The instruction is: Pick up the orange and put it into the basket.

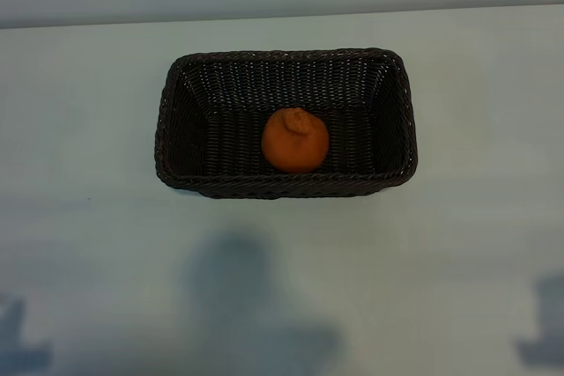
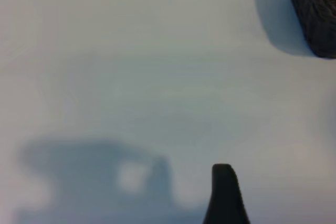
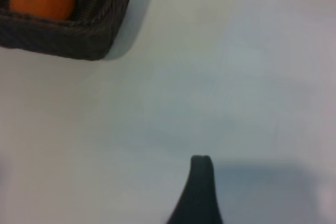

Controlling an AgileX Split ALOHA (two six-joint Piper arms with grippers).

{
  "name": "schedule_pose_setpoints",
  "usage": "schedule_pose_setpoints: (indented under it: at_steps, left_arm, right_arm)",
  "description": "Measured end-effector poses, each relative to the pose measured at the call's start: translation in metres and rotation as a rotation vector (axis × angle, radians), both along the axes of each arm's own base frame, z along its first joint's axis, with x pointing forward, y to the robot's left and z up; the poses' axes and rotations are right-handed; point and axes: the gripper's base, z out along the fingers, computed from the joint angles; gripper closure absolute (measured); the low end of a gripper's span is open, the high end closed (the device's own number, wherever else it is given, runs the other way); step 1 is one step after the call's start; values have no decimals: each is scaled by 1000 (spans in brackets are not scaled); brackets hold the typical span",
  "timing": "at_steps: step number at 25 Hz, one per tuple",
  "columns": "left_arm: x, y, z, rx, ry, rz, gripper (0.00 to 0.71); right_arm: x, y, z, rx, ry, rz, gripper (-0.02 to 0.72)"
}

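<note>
Orange [image 1: 295, 140], the small round matte fruit with a bumpy knob on top, already lies on the floor of the rectangular dark brown woven wicker basket [image 1: 176, 94], near the middle of its long front wall and touching nothing else, so the task looks finished as things lie. The basket sits on the pale tabletop [image 1: 79, 217]. Both arms are back at the near edge, well apart from the basket: the left gripper [image 2: 223, 192] shows one dark fingertip over bare table, with only a corner of the basket at the edge of its wrist view, and the right gripper [image 3: 199, 187] shows one fingertip likewise, with the basket and fruit far off. Both grippers are shut and hold nothing. The sound course now, I judge, is to leave both arms clear and not disturb the basket, since any reach across its rim could nudge the fruit or shift the wicker
</note>
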Motion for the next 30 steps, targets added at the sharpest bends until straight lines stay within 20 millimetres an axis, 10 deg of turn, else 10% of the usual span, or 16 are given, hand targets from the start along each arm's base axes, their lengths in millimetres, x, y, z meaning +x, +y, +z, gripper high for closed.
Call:
schedule_pose_setpoints:
  at_steps: [30]
  left_arm:
    - [0, 0, 0, -1, 0, 43, 183]
  right_arm:
    - [0, 0, 0, 4, -1, -19, 106]
